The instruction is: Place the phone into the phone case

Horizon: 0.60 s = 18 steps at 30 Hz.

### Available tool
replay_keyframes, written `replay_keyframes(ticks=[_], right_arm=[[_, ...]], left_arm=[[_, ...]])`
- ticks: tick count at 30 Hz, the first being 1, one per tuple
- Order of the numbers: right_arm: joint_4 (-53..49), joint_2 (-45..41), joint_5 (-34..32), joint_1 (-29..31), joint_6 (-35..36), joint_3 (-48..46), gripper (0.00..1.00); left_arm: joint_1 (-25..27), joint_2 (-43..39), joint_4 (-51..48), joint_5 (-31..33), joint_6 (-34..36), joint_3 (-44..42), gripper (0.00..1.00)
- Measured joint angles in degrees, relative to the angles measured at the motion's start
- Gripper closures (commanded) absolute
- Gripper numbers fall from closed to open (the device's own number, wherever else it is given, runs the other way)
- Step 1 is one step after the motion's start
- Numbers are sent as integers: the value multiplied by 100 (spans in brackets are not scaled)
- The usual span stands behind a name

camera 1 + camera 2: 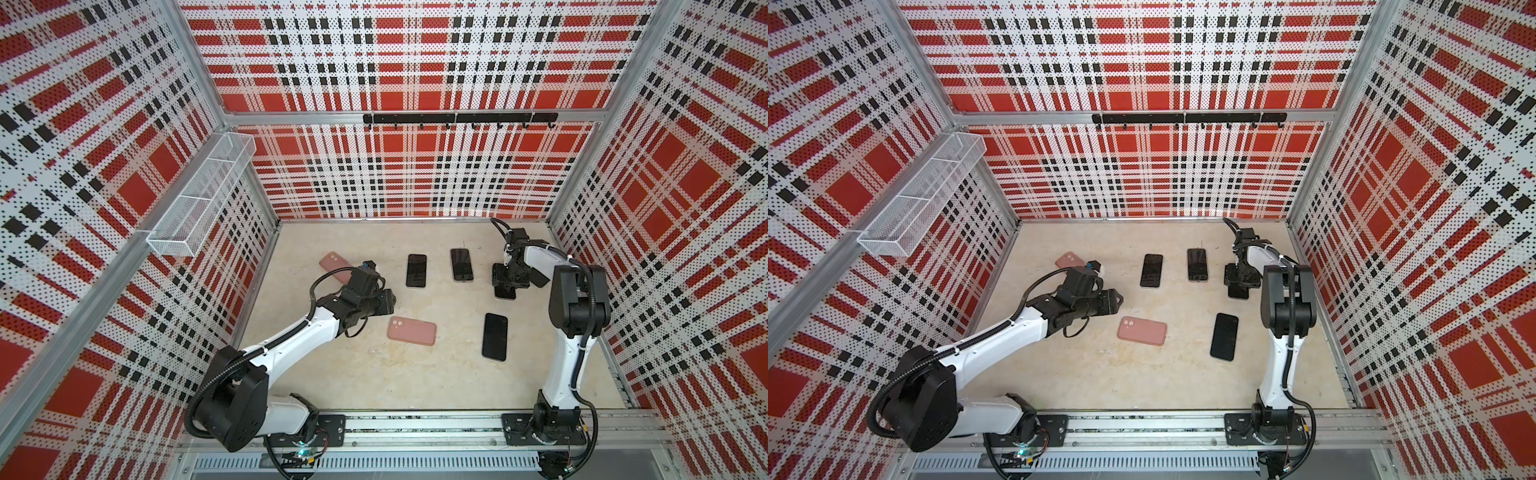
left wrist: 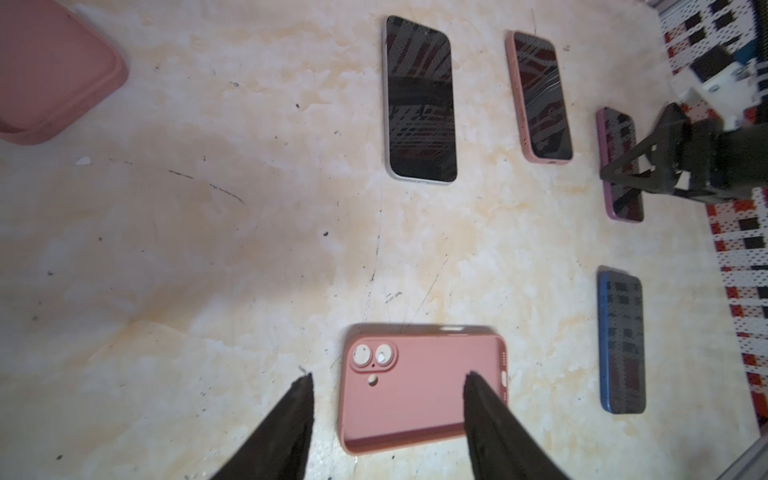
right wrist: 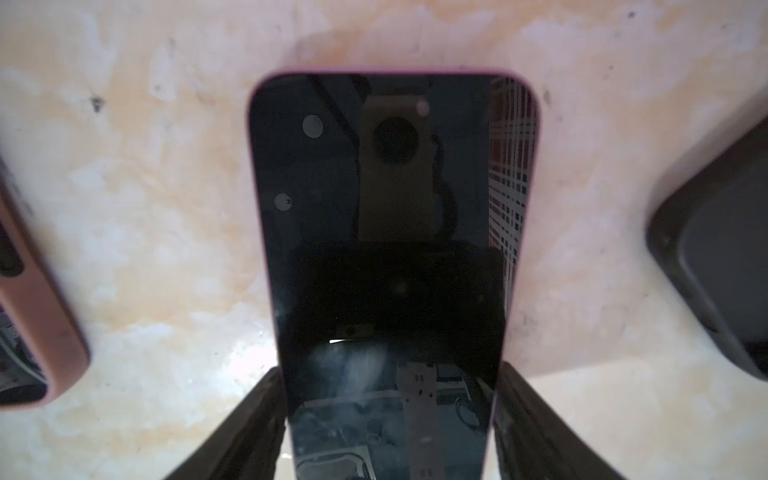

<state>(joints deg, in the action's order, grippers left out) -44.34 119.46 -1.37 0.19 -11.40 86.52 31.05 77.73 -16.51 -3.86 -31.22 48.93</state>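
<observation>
A phone [image 3: 386, 232] with a dark screen and a magenta edge lies flat on the table at the back right, partly hidden under my right gripper [image 1: 505, 286] in both top views. In the right wrist view my right gripper [image 3: 390, 374] straddles the phone, its two fingers pressed against the long edges. A pink phone case [image 1: 411, 331] [image 2: 419, 390] lies camera holes up, near the middle of the table. My left gripper [image 2: 388, 380] hangs open just above it, nothing between its fingers [image 2: 299, 411].
A second pink case [image 1: 334, 266] lies at the back left, partly under the left arm. Three more phones lie face up [image 1: 416, 271] [image 1: 461, 264] [image 1: 495, 336]. A dark case [image 3: 715, 266] sits close beside the right gripper. A mesh basket [image 1: 203, 195] hangs on the left wall.
</observation>
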Motion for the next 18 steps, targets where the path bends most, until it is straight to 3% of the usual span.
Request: replay_keyframes(ticks=[7,18], right_arm=[[260,-319,63,0,216,-468,46],[205,-1777,376,407,780,-1650,54]], left_arm=[[-144,448,361,-328,-205,236,40],[-415,1226,758,-1152,-297,1073,39]])
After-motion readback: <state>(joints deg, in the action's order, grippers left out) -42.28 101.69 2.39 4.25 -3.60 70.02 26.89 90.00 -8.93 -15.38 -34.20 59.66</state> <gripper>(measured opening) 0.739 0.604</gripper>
